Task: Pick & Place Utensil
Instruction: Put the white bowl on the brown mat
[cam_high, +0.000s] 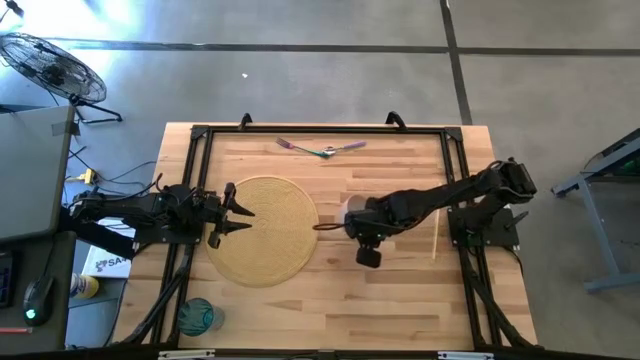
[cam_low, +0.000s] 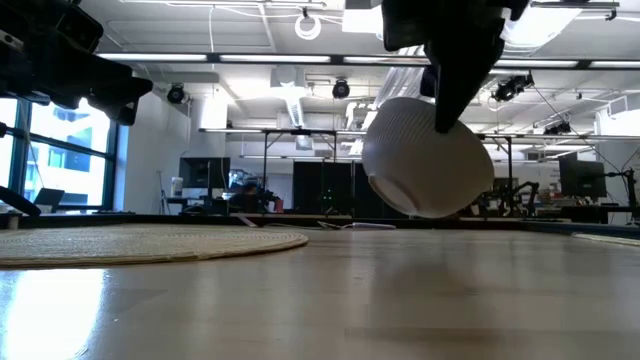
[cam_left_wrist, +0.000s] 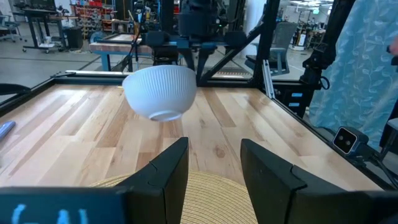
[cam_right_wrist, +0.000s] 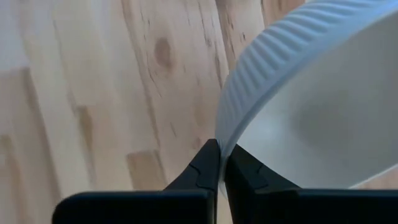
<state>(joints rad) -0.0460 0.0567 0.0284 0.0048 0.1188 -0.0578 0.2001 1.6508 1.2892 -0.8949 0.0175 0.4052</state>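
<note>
The right gripper's fingers pinch the rim of a white bowl, which hangs tilted below them, clear of the table, likely so it can be carried to the mat. The left gripper waits spread over the mat's edge.

Low cam: white ribbed bowl hangs tilted, clear of the worktop, with a visible gap under it. Right hand comes down from the top edge, dark fingers pinched on the bowl's upper rim. Left arm is a dark mass at upper left, above the woven placemat, which lies flat on the worktop at left, well apart from the bowl. Background: racks, ceiling lights, windows at left.
</note>
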